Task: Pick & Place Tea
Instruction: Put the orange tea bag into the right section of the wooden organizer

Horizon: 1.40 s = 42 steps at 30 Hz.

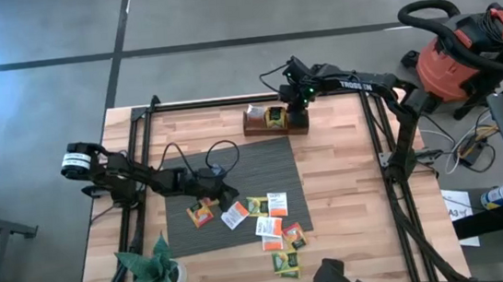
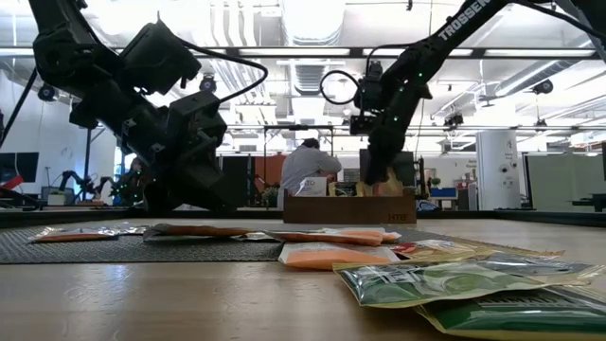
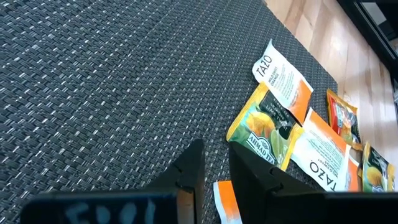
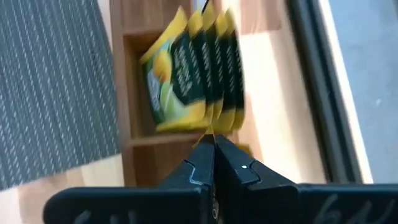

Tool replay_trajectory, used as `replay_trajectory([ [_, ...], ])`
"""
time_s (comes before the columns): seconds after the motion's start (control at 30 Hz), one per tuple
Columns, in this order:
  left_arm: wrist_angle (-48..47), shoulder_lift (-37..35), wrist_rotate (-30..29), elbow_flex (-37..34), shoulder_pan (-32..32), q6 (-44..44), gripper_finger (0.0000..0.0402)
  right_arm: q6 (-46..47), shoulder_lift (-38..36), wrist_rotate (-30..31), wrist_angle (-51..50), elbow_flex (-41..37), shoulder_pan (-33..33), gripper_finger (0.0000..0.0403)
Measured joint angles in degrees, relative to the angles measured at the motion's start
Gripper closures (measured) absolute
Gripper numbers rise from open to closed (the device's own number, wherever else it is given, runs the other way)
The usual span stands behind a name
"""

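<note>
A: Where are the arms?

B: The right gripper (image 1: 289, 110) hangs over the wooden box (image 1: 257, 127) at the far edge of the desk (image 1: 349, 196). The left gripper (image 1: 227, 199) sits low over the grey mat (image 1: 254, 164), among the loose packets.

A: And the jaws?

B: The right jaws are pressed together on a thin yellow-edged packet. In its wrist view they sit just above a row of yellow-green packets (image 4: 193, 81) standing on edge in one compartment of the box. The left jaws stand narrowly apart, with an orange-and-white packet (image 3: 225, 202) showing in the gap below them; I cannot tell if they touch it.

A: Where is the rest of the tea?

B: Scattered at the mat's near edge and onto the bare wood. An orange packet (image 1: 201, 213) lies just beside the left gripper, white-and-orange ones (image 1: 277, 202) lie farther along, and green ones (image 1: 287, 265) rest on the wood nearest the desk's front.

A: Anything else there?

B: A small plant (image 1: 153, 271) stands on the front left corner, and a red shop vacuum (image 1: 465, 51) is on the floor beyond the right side.
</note>
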Motion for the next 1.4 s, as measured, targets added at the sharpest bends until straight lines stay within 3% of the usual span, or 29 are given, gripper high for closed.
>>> replay_trajectory([
  [0.9,0.00,0.00,0.02,0.02,-0.02,-1.04,0.0333,4.12,-3.09,-0.14,2.85,-2.35,-0.64,0.0394],
  [1.4,0.00,0.00,0.04,0.02,0.01,-0.91,0.0333,9.61,-12.61,-1.21,18.38,-16.97,-1.27,0.0394],
])
